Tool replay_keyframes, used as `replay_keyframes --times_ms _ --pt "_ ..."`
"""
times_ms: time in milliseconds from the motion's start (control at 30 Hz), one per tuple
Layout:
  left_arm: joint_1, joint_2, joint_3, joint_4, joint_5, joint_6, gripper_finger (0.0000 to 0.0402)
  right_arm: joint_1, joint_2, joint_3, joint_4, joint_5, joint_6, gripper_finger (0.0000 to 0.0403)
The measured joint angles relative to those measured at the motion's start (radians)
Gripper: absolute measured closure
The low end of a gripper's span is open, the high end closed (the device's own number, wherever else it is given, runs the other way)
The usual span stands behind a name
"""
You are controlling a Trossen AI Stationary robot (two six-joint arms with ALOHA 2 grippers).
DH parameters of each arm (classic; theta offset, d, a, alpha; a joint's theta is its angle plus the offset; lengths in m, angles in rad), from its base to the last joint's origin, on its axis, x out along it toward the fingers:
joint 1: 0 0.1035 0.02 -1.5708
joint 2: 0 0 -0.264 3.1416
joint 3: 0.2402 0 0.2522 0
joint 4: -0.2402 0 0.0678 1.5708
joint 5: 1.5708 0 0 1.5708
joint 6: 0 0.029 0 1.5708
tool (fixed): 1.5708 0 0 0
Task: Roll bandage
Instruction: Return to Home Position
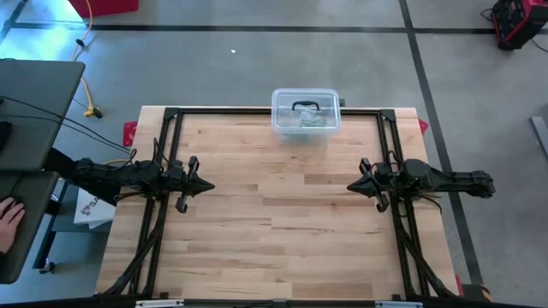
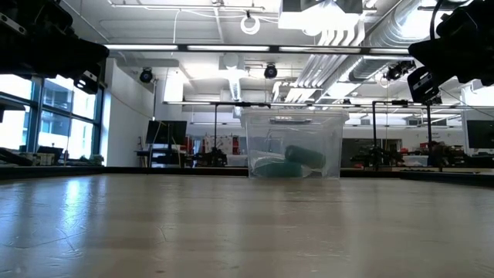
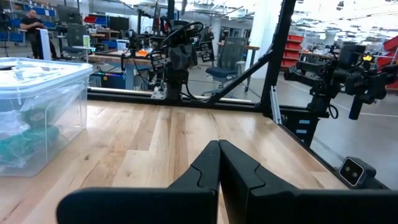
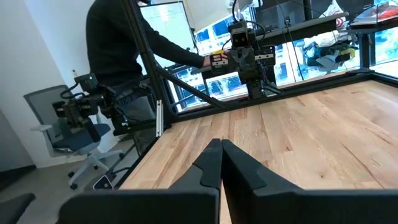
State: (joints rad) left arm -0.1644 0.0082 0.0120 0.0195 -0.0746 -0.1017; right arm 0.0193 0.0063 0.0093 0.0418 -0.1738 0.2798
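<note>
**High view:** clear plastic lidded container with dark handle (image 1: 306, 111), top centre of frame, at the far edge of the pale wooden tabletop (image 1: 282, 239). Left gripper (image 1: 208, 185) mid-left and right gripper (image 1: 351, 185) mid-right, both well apart from the container.

**Low view:** container centre frame, lid on, with teal bandage rolls (image 2: 297, 160) inside.

**Left wrist view:** claw pressed together, holding nothing. Container stands on the table ahead.

**Right wrist view:** claw pressed together, empty. Person in dark sleeve (image 4: 118, 43) beyond the table.

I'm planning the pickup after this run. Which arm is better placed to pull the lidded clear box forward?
Right, probably. The clear box sits at the far edge, slightly toward the right gripper; the left gripper is farther off. Both are shut and empty.
</note>
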Motion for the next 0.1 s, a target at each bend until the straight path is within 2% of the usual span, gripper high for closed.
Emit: replay_keyframes --times_ms 100 --pt "0.0 0.0 0.0 0.0 0.0 0.0 0.0402 0.0 0.0 0.0 0.0 0.0 0.0 0.0402"
